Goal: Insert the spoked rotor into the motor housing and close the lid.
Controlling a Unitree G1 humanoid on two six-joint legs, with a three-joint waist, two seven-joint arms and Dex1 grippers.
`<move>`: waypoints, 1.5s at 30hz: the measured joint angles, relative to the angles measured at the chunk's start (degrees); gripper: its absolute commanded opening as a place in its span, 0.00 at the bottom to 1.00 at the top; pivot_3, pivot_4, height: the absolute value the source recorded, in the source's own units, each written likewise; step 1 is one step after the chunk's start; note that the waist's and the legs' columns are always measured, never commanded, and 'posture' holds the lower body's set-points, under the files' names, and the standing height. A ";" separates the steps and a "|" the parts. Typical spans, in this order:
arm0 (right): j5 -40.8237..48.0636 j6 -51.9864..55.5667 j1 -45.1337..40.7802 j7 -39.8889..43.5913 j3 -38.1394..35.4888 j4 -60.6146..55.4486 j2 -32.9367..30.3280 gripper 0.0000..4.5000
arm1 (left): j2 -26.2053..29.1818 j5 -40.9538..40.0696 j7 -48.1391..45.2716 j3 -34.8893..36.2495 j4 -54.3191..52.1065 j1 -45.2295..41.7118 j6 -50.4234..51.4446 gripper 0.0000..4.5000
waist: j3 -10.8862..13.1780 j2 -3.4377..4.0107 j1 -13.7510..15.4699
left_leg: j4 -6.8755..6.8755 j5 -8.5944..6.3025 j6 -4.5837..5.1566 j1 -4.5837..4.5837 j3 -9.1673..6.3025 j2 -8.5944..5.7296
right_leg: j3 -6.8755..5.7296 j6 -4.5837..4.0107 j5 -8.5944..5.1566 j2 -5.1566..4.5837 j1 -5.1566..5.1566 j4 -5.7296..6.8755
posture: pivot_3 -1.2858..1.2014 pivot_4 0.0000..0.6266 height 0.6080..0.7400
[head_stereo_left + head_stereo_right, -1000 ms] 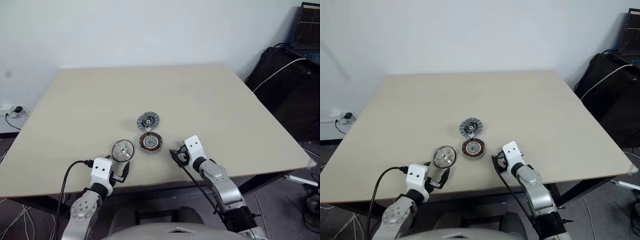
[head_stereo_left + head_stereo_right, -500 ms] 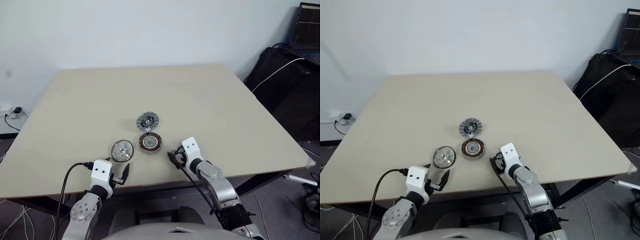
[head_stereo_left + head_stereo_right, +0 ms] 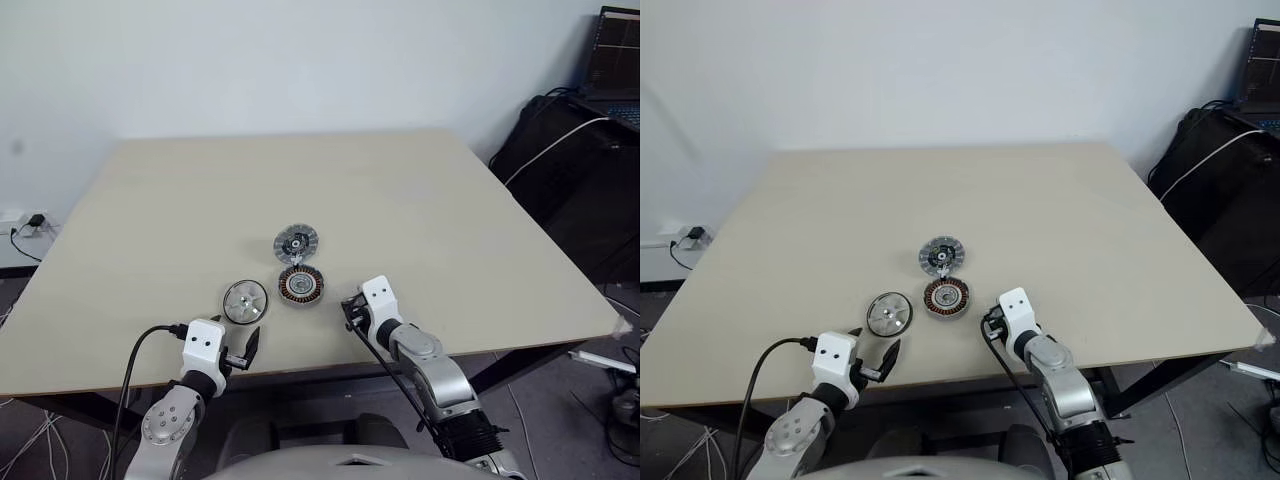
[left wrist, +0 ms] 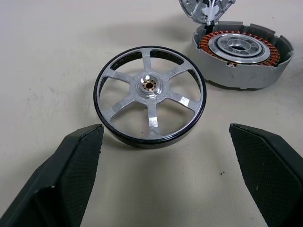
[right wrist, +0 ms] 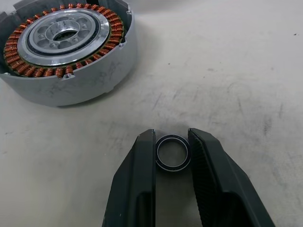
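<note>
Near the desk's [image 3: 420, 200] front edge lie three round parts. Farthest back is the lid [image 3: 296, 241], and just in front of it, almost touching, sits the housing [image 3: 301, 285] with its copper windings facing up. Left of the housing, slightly nearer the edge and apart from it, the rotor [image 4: 150, 95] lies flat, spokes and hub up. At the front edge the left end effector [image 4: 173, 175] stands wide, empty, with the rotor just ahead between the lines of its fingers [image 4: 71, 175]. Right of the housing, the right end effector [image 5: 173, 158] is narrow, its fingers [image 5: 137, 184] closed against both sides of a small dark ring [image 5: 173, 152] lying on the desk, near the housing.
</note>
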 measured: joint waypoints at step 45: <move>-3.06 -4.56 -18.25 1.81 8.36 15.41 8.37 0.15 | -0.29 0.10 1.95 -0.84 -0.04 0.99 0.10 1.00 | 0.20 0.11 -0.85 | -0.02 0.01 -0.01 -0.04 0.02 0.01 | 0.00 -0.01 0.01 0.05 -0.06 0.02 | 0.52 0.00 1.00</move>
